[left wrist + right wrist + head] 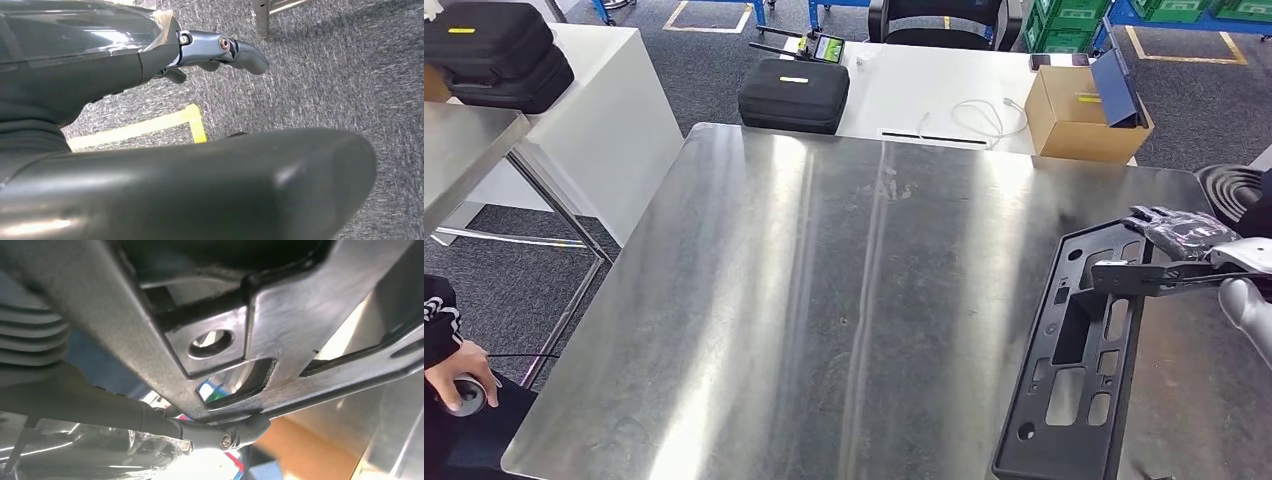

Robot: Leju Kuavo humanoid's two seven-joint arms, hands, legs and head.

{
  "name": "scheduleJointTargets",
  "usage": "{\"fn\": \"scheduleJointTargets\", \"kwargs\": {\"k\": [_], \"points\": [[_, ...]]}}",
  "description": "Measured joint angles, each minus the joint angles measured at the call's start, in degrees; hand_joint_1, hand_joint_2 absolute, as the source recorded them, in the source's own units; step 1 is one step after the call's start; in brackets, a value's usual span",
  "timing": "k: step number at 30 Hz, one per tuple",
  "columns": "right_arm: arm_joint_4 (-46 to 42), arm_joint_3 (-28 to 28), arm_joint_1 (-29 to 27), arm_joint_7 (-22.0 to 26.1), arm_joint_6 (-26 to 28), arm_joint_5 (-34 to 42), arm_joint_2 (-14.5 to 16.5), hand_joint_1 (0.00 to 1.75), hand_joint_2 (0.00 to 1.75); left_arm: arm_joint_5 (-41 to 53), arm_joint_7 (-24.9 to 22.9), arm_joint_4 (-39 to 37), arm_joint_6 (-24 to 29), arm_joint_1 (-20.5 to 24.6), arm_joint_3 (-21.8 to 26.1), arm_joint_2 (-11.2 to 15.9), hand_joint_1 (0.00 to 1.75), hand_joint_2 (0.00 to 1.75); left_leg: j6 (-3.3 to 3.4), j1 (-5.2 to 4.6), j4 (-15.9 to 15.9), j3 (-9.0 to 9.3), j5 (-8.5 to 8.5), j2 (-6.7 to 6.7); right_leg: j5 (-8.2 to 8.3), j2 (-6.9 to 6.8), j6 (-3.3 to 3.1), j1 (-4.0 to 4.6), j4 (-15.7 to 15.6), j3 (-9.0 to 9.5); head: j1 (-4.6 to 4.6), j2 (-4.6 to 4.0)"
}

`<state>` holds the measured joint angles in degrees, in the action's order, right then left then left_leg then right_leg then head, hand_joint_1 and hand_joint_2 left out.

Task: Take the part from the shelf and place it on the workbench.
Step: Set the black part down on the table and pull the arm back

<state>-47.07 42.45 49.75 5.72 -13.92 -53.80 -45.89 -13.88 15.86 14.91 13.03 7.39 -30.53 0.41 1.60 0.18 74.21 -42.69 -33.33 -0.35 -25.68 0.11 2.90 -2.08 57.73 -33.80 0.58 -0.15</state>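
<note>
Right hand is gripping the flat black plastic frame part with rectangular cutouts at its far end, fingers wrapped over the top edge. Part is held in the air at about 4 o'clock over the brushed steel workbench. Right wrist view: part is crossing close over a dark finger. Left hand is hanging over grey carpet, fingers loosely curled, holding nothing. Black zip case and cardboard box are sitting at 12 to 1 o'clock on the white table.
</note>
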Motion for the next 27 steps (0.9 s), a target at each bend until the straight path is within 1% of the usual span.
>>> {"fn": "scheduleJointTargets", "kwargs": {"k": [1,2,3,4,5,6,7,8,10,11,12,14,15,16,17,18,19,20,21,22,23,25,26,27], "points": [[0.71,-0.03,-0.06,-0.43,1.34,0.06,0.69,0.0,0.0,0.0,0.17,0.0,0.12,-0.15,0.13,-0.1,0.0,0.0,-0.01,0.05,1.01,-0.45,0.07,0.01,0.0,0.02,-0.01,0.05,0.01,0.0,-0.01,0.0],[1.3,-0.12,-0.16,-0.85,2.37,0.18,1.33,0.0,0.0,0.01,0.28,0.0,0.22,-0.26,0.22,-0.18,0.0,0.0,0.06,0.06,-0.21,0.23,1.11,0.02,0.0,0.06,-0.01,0.06,0.01,0.03,0.01,0.0],[1.76,-0.21,-0.24,-1.14,2.98,0.28,1.83,0.0,0.0,0.01,0.32,0.01,0.31,-0.31,0.29,-0.22,0.0,0.0,0.21,0.07,-3.44,1.98,2.8,0.03,0.01,0.11,0.01,0.06,0.02,0.08,0.01,0.0],[2.12,-0.28,-0.27,-1.32,3.3,0.31,2.22,0.0,0.0,0.02,0.33,0.03,0.4,-0.32,0.34,-0.26,0.0,0.0,0.41,0.07,-7.55,4.19,4.37,0.02,0.01,0.14,0.05,0.09,0.03,0.12,0.01,0.0],[2.42,-0.32,-0.29,-1.4,3.42,0.31,2.47,0.0,0.0,0.02,0.33,0.07,0.48,-0.3,0.37,-0.28,0.0,0.0,0.57,0.02,-11.08,6.17,5.43,0.02,-0.01,0.18,0.15,0.28,0.08,0.08,-0.01,0.0],[2.67,-0.37,-0.31,-1.45,3.49,0.32,2.68,0.0,0.0,0.02,0.34,0.1,0.54,-0.29,0.4,-0.32,0.0,0.0,0.74,-0.06,-13.49,7.49,6.0,0.01,0.04,0.19,0.34,0.43,0.1,0.0,-0.07,0.0],[2.89,-0.44,-0.34,-1.48,3.55,0.34,2.88,0.0,0.0,0.02,0.35,0.14,0.57,-0.31,0.45,-0.38,0.0,0.0,0.9,-0.22,-14.54,8.05,6.07,-0.01,0.13,0.19,0.6,0.56,0.05,-0.09,-0.1,0.0],[3.08,-0.54,-0.36,-1.52,3.61,0.35,3.03,0.0,0.0,0.02,0.35,0.15,0.58,-0.34,0.5,-0.42,0.0,0.0,1.09,-0.41,-14.7,8.1,6.15,-0.04,0.26,0.19,0.95,0.69,-0.07,-0.16,-0.15,0.0],[3.4,-0.76,-0.47,-1.57,3.7,0.35,3.22,0.0,0.0,0.02,0.38,0.16,0.59,-0.37,0.59,-0.46,0.0,0.0,1.88,-0.51,-15.18,8.16,6.71,-0.06,0.18,0.14,1.57,0.54,-0.01,-0.46,-0.17,0.0],[3.53,-0.83,-0.53,-1.6,3.77,0.36,3.24,0.0,0.0,0.02,0.4,0.19,0.59,-0.35,0.63,-0.45,0.0,0.0,2.28,-0.49,-15.48,8.23,6.97,-0.06,-0.47,0.11,1.67,0.5,1.05,-1.05,-0.25,0.0],[3.66,-0.93,-0.67,-1.79,4.08,0.5,3.3,0.0,0.0,0.03,0.43,0.21,0.59,-0.33,0.67,-0.46,0.0,0.0,2.63,-0.43,-15.74,8.29,7.2,-0.04,-1.64,0.07,1.6,0.4,3.36,-2.22,-0.31,0.0],[3.85,-1.65,-1.64,-3.36,6.32,1.99,3.75,0.0,0.0,0.07,0.5,0.27,0.58,-0.38,0.82,-0.56,0.0,0.0,2.87,-0.48,-15.79,8.17,7.31,-0.06,-4.63,0.05,1.35,0.42,10.95,-5.82,-0.44,0.0],[3.89,-2.59,-2.63,-4.69,8.18,3.56,4.28,0.0,0.0,0.09,0.55,0.28,0.58,-0.42,0.95,-0.68,0.0,0.0,2.9,-0.51,-15.79,8.13,7.32,-0.07,-5.62,0.05,1.44,0.45,14.37,-7.46,-0.44,0.0],[3.89,-4.08,-3.92,-6.13,10.34,5.84,5.08,0.0,0.0,0.14,0.59,0.28,0.59,-0.46,1.07,-0.82,0.0,0.0,2.91,-0.52,-15.78,8.11,7.32,-0.08,-5.86,0.05,1.7,0.47,16.07,-8.29,-0.45,0.0],[3.78,-6.03,-5.45,-7.22,12.35,8.93,6.05,0.0,0.0,0.21,0.63,0.28,0.62,-0.48,1.17,-0.97,0.0,0.0,2.9,-0.52,-15.76,8.13,7.31,-0.1,-5.23,0.03,2.12,0.43,15.39,-7.99,-0.45,0.0],[3.48,-8.46,-7.16,-7.89,13.94,12.58,7.2,0.0,0.0,0.33,0.64,0.29,0.64,-0.48,1.26,-1.12,0.0,0.0,2.86,-0.48,-15.74,8.17,7.28,-0.13,-3.86,-0.01,2.6,0.37,12.32,-6.5,-0.45,0.0],[2.97,-11.18,-8.93,-8.23,15.12,16.51,8.41,0.0,0.0,0.45,0.64,0.3,0.66,-0.47,1.31,-1.25,0.0,0.0,2.77,-0.45,-15.7,8.21,7.23,-0.18,-2.29,-0.11,3.01,0.31,8.0,-4.35,-0.46,0.0],[2.37,-13.86,-10.61,-8.28,15.84,20.22,9.6,0.0,0.0,0.57,0.64,0.3,0.68,-0.47,1.35,-1.36,0.0,0.0,2.58,-0.55,-15.62,8.18,7.12,-0.24,-1.05,-0.18,3.11,0.42,4.01,-2.26,-0.47,0.0],[1.74,-16.47,-12.13,-8.35,16.22,23.32,10.78,0.0,0.0,0.66,0.64,0.31,0.67,-0.47,1.39,-1.44,0.0,0.0,2.37,-0.69,-15.55,8.14,7.05,-0.31,-0.23,-0.23,2.92,0.55,1.16,-0.77,-0.44,0.0],[1.23,-18.75,-13.46,-8.46,16.48,25.71,11.87,0.0,0.0,0.71,0.63,0.31,0.67,-0.48,1.43,-1.49,0.0,0.0,2.16,-0.85,-15.51,8.08,7.0,-0.38,0.02,-0.26,2.56,0.73,-0.15,-0.06,-0.39,0.0],[0.88,-20.63,-14.66,-8.59,16.66,27.48,12.82,0.0,0.0,0.75,0.62,0.31,0.66,-0.49,1.47,-1.52,0.0,0.0,1.99,-0.99,-15.5,8.03,6.98,-0.42,0.0,-0.23,2.16,0.92,-0.3,0.07,-0.34,0.0],[0.37,-23.71,-16.65,-8.79,16.76,29.98,14.45,0.0,0.0,0.78,0.6,0.31,0.66,-0.51,1.61,-1.51,0.0,0.0,1.6,-0.91,-15.28,7.87,6.68,-0.44,0.09,-0.22,1.53,0.52,-0.34,0.05,-0.28,0.0],[0.22,-24.95,-17.28,-8.87,16.7,30.99,15.14,0.0,0.0,0.79,0.61,0.31,0.66,-0.5,1.67,-1.5,0.0,0.0,1.3,-0.81,-14.34,7.42,5.93,-0.41,0.14,-0.22,1.07,0.27,-0.37,0.1,-0.19,0.0],[0.11,-26.12,-17.66,-9.06,16.59,32.04,15.78,0.0,0.0,0.76,0.62,0.31,0.66,-0.49,1.73,-1.48,0.0,0.0,0.94,-0.68,-12.31,6.47,4.63,-0.35,0.19,-0.23,0.57,0.02,-0.43,0.14,-0.06,0.0]]}}
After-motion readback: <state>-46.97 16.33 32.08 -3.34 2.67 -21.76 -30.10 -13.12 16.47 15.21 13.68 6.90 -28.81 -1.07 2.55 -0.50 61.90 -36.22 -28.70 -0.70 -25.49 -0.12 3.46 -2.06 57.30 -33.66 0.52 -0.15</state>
